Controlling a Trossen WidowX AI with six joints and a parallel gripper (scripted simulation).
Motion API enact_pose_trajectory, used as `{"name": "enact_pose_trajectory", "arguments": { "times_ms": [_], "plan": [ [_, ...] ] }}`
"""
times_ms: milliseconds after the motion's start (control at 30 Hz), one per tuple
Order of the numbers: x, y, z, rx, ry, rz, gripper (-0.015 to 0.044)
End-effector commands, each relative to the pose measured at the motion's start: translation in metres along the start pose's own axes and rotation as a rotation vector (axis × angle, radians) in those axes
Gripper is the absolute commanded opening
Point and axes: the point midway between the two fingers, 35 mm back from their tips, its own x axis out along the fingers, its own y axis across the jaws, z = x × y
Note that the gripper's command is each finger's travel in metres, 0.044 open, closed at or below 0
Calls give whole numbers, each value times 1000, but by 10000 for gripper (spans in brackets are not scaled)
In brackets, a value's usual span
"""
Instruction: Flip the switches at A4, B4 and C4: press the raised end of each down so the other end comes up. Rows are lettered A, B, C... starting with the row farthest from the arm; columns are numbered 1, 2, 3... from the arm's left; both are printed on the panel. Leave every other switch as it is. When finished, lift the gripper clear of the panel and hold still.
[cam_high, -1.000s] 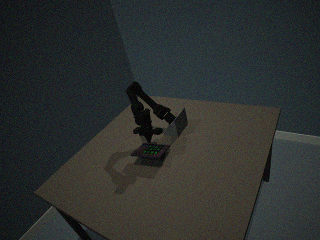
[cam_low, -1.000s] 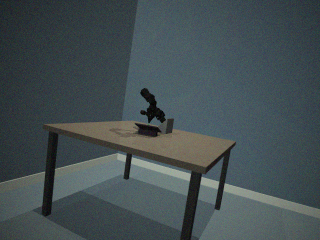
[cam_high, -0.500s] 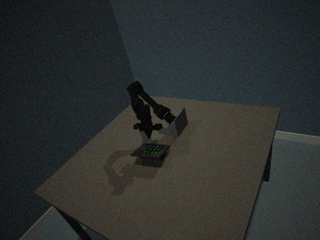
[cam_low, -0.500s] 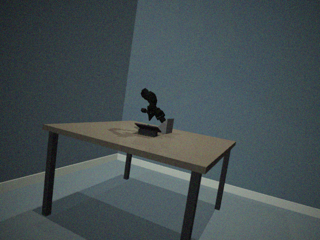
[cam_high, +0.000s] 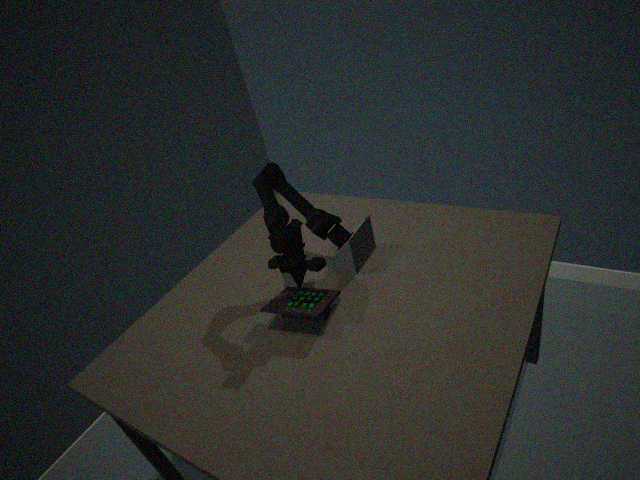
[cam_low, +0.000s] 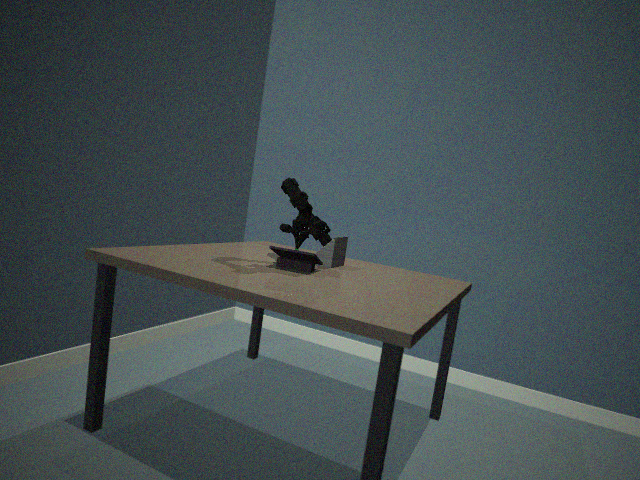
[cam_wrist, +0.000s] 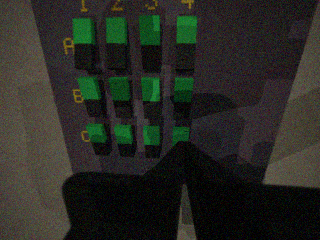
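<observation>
Wrist view reads what the far views can't: yellow labels 1–4 and A–C on the panel (cam_wrist: 240, 75), green switches in a three-by-four grid. The gripper (cam_wrist: 182, 150), clenched on nothing, tips right at the near end of the C4 switch (cam_wrist: 181, 134). From the top view, the panel sits mid-tabletop (cam_high: 413, 335), arm (cam_high: 281, 217) bent over it.

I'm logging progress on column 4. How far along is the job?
Done: unclear; the dim wrist view doesn't show which ends of A4 and B4 are raised. In hand: the shut tool sits at C4. Left: lifting clear of the panel.
</observation>
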Motion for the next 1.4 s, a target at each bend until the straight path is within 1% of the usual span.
{"name": "enact_pose_trajectory", "arguments": {
  "times_ms": [0, 233, 1367],
  "plan": [
    [5, 1, -1, -8, 4, 1, 0],
    [15, 1, -1, -7, 4, 1, 0],
    [18, 1, -1, -7, 4, 1, 0]
  ]
}}
